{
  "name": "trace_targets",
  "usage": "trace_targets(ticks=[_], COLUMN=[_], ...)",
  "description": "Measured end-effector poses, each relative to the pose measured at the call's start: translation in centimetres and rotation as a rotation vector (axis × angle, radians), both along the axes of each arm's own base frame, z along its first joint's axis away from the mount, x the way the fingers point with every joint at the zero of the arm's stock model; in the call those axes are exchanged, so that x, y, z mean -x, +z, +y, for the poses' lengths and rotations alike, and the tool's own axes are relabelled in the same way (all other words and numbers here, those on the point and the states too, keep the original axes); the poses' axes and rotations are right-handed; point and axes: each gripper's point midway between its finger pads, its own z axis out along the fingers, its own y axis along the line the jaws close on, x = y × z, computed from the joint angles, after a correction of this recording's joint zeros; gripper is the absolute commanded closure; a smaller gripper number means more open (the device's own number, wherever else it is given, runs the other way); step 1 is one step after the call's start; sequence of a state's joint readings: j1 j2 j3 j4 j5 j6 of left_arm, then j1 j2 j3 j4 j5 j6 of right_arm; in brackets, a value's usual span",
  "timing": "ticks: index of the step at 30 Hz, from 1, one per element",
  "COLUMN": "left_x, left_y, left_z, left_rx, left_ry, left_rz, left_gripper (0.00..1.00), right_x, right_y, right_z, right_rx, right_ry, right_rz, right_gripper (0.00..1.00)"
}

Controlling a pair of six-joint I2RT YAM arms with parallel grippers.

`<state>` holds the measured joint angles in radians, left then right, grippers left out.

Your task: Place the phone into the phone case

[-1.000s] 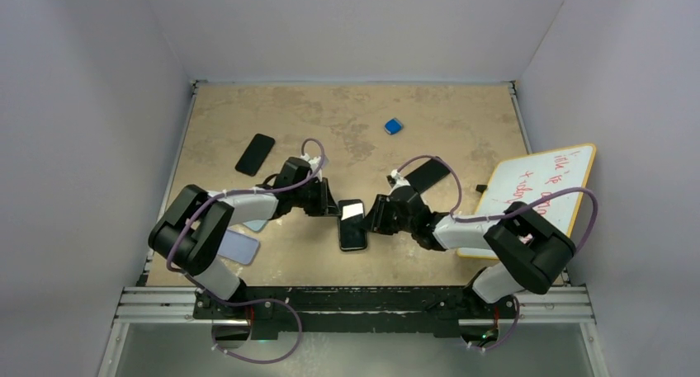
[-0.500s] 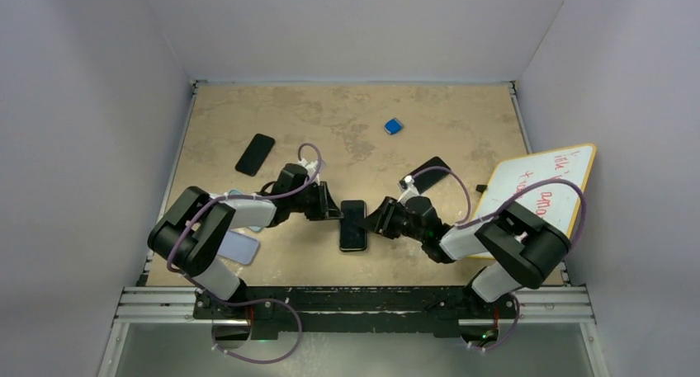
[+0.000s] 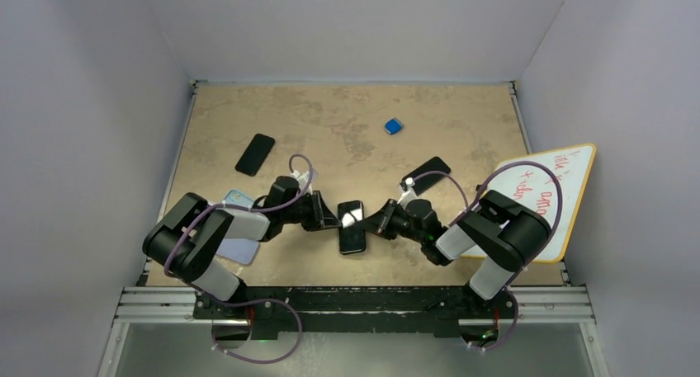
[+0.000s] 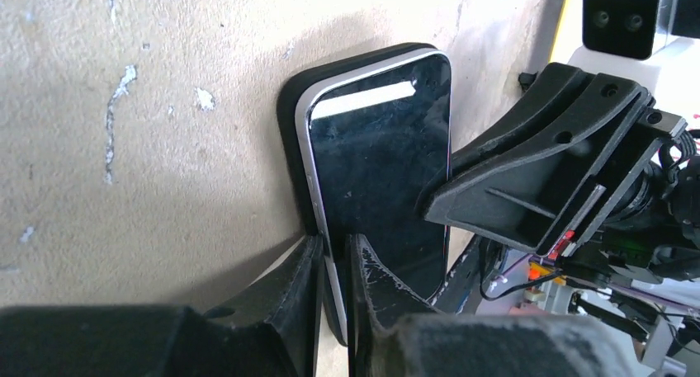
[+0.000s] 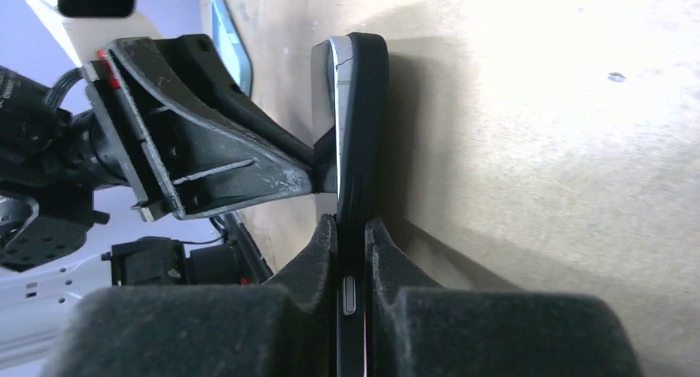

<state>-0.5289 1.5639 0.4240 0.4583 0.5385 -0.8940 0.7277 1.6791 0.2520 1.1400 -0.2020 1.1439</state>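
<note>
I see both arms reaching low toward the near middle of the desk [image 3: 462, 113]. The left fingers [image 4: 290, 290] are slightly open around the left edge of the phone [image 4: 380, 171]. The right fingers [image 5: 317, 266] clamp the right edge of the case [image 4: 289, 121] around it.

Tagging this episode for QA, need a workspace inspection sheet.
Surface: tan mottled table, worn patches, no spills seen.
Job's things: phone screen-up inside black phone case at table centre; silver edge shows beside the case rim.
Clutter: black slab far left; second black slab right of centre; blue block; whiteboard with red writing; pale blue case near left edge.
Hands: left hand slightly open at phone edge; right hand shut on phone case side.
Cables: purple cables, one loop per side, no snag seen.
Surroundings: grey walls on three sides; nothing else seen.
</note>
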Motion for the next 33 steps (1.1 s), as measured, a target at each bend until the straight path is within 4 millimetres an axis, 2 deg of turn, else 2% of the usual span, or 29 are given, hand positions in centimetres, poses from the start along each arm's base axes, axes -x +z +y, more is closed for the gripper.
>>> trace_targets(ticks=[4,7,9,13,16,18,21,25,28,33], left_x=[0.4,0.8,0.5,-2.2,-3.3,-3.1,-2.2,-1.1,-0.4,1.2], left_y=[0.6,2.5,5.0,12.0,16.2,17.6,19.0,21.2,22.6,25.0], left_z=[0.3,0.6,0.7,2.2,3.5,3.8,3.5,2.8,2.6,2.6], left_rx=[0.015,0.034,0.062,0.108,0.136,0.162,0.219,0.307,0.349,0.433], left_ry=[0.011,-0.005,-0.015,0.017,0.032,0.018,-0.035,-0.102,-0.135,-0.174], left_rz=[0.02,0.004,-0.038,-0.217,-0.346,-0.386,-0.407,-0.447,-0.492,-0.57], left_gripper=[0.59,0.47,0.39,0.26,0.22,0.21,0.2,0.19,0.19,0.22], right_x=[-0.2,-0.5,-0.9,-1.5,-1.4,-1.1,0.0,1.5,2.4,3.5], right_y=[1.0,2.1,3.5,7.4,10.3,11.7,14.0,18.3,20.8,23.1], right_z=[0.5,0.9,1.0,0.8,0.6,0.6,0.8,0.6,0.4,0.3], right_rx=[-0.023,-0.019,-0.023,-0.062,-0.109,-0.135,-0.189,-0.291,-0.341,-0.409], right_ry=[0.023,0.04,0.046,0.052,0.07,0.091,0.136,0.186,0.211,0.247], right_rz=[-0.019,-0.049,-0.088,-0.191,-0.259,-0.289,-0.336,-0.437,-0.501,-0.547], right_gripper=[1.0,1.0,1.0,1.0,1.0,1.0,1.0,1.0,1.0,1.0])
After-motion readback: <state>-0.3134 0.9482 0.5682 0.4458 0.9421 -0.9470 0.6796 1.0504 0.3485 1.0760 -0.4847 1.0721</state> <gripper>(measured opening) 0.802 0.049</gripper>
